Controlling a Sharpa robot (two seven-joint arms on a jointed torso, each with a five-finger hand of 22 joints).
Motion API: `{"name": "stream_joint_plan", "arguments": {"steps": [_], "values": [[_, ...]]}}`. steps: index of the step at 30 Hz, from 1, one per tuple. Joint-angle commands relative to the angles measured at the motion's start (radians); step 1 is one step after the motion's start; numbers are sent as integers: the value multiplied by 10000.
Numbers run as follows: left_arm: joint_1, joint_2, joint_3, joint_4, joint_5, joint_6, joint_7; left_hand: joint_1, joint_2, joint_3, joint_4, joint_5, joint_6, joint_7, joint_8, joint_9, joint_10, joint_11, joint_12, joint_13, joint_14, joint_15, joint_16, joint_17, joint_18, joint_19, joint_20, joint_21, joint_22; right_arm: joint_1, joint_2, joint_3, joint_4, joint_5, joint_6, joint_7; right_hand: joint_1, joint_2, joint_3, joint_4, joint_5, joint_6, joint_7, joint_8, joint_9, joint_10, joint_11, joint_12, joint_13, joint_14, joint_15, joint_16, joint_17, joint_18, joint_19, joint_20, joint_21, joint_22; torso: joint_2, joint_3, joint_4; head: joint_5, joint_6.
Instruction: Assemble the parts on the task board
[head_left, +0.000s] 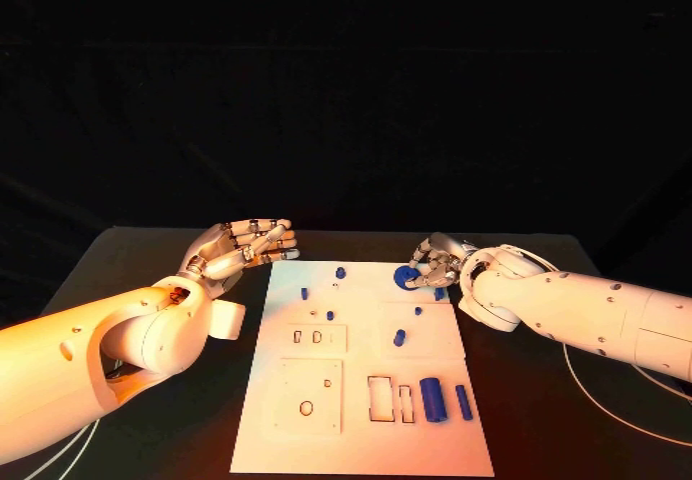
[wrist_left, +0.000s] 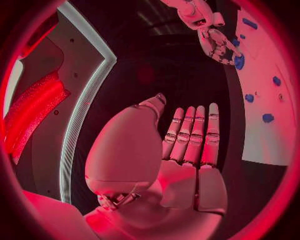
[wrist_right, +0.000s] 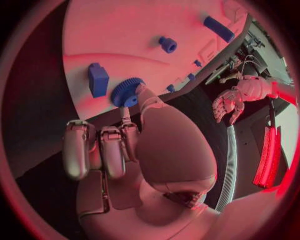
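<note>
Blue gear (head_left: 408, 273) pinched in right hand (head_left: 437, 262) over board's (head_left: 361, 440) far right corner, left hand (head_left: 242, 247) spread, holding nothing, beside board's far left corner.

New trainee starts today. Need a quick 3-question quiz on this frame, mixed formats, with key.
1. True or false: the left hand holds a blue part.
2. Which blue part does the right hand touch? A) the gear B) the long cylinder C) the small peg
3. Fill in: the left hand hovers beside the far left corner of the white ____.

Key: 1. False, its fingers are spread with nothing in them. 2. A, at the board's far right edge. 3. board
</note>
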Motion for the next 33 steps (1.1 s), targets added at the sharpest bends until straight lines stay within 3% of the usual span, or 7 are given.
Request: {"name": "stream_joint_plan", "arguments": {"steps": [1, 16, 17, 22, 24, 33], "values": [[10, 1, 8, 13, 22, 193, 59, 51, -20, -59, -23, -34, -55, 468, -27, -10, -5, 47, -34, 4, -69, -22, -5, 9, 80, -59, -7, -64, -9, -20, 17, -8, 25, -369, 283, -44, 98, 5, 97, -2, 9, 121, -1, 45, -14, 135, 1, 121, 889, 914, 1, 45, 1978, -117, 73, -4, 62, 686, 3, -6, 10, -8, -32], [10, 1, 8, 8, 22, 217, 38, 51, -20, -59, -23, -34, -55, 468, -27, -10, -5, 47, -34, 4, -69, -22, -5, 9, 80, -59, -7, -64, -9, -44, 106, -18, 108, -1379, -5, -254, 216, 137, 746, 87, 30, 532, -83, 2, -112, 344, -75, 296, 1168, 923, -62, 62, 2032, -140, 131, -61, 136, 815, -1, -3, 6, 8, -36], [10, 0, 8, 8, 22, 218, 36, 51, -20, -59, -23, -34, -55, 468, -27, -10, -5, 47, -34, 4, -69, -22, -5, 9, 80, -59, -7, -64, -9, -45, 111, -18, 117, -1432, -65, -272, 257, 84, 983, 111, 774, 609, -88, -49, -145, 353, -116, 303, 1187, 924, -95, 64, 2041, -139, 136, -99, 143, 832, -1, -4, 7, 6, -36], [10, 3, 8, 0, 22, 226, 26, 56, -9, -59, -24, -34, -54, 470, -25, -11, -2, 48, -35, 6, -74, -23, 3, 17, 79, -64, -6, -64, -10, -48, 138, -21, 217, -1723, -666, -350, 90, -48, 1571, 268, 1069, 900, -167, -120, -179, 433, -168, 353, 1283, 930, -139, 71, 2071, -159, 179, -136, 189, 915, -10, -4, 6, 14, -16], [10, 6, 8, -3, 22, 235, 18, 56, -9, -59, -24, -34, -54, 470, -25, -11, -2, 48, -35, 6, -74, -23, 3, 17, 79, -64, -6, -64, -10, -48, 147, -21, 324, -1884, -1020, -374, -158, -105, 1796, 426, 935, 997, -191, -162, -181, 495, -181, 392, 1352, 938, -157, 80, 2108, -170, 210, -154, 220, 967, -7, -4, 6, 17, -6], [10, 21, 7, -24, 22, 248, 1, 56, -9, -59, -24, -34, -54, 470, -25, -11, -2, 48, -35, 6, -74, -23, 3, 17, 79, -64, -6, -64, -10, -40, 172, -19, 962, -2410, -1706, -459, -239, -154, 2009, 460, 1032, 1095, -234, -172, -163, 568, -216, 444, 1441, 947, -187, 90, 2151, -192, 270, -177, 285, 1061, -16, -9, 10, 28, 25]]}}
